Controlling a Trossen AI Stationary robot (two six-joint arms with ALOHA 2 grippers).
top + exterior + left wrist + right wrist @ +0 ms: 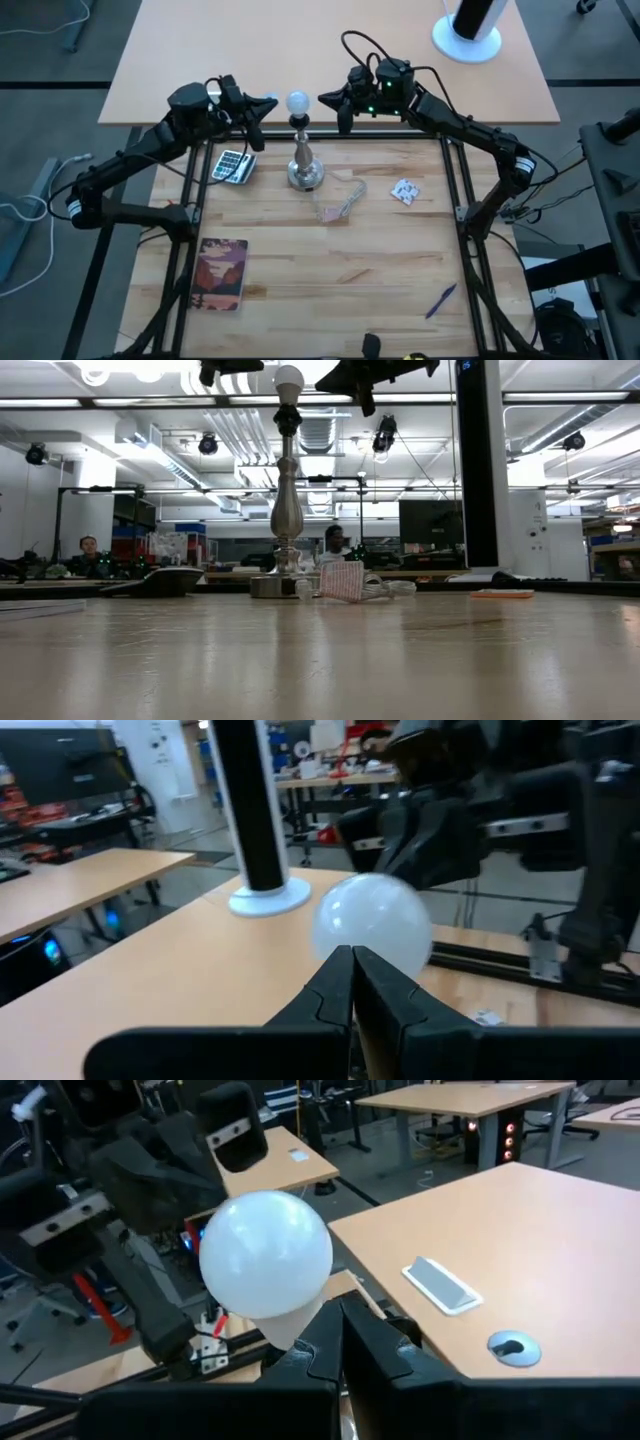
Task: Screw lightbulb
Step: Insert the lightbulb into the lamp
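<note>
The silver lamp stand (304, 165) stands upright near the table's far edge. The white round lightbulb (298, 101) sits by its base in the black socket (288, 418) at the stand's top. My left gripper (272, 104) is shut and level with the bulb, a little to its left. My right gripper (323, 98) is shut and level with the bulb, a little to its right. Both point at the bulb, with a small gap showing in the high view. The bulb also shows in the left wrist view (372, 925) and in the right wrist view (265, 1255).
A calculator (232, 165) lies left of the stand. A clear bag with a pink patch (340, 200) and a white packet with red specks (405, 191) lie to its right. A picture book (222, 272) and a blue pen (440, 300) lie nearer. People sit in the room behind.
</note>
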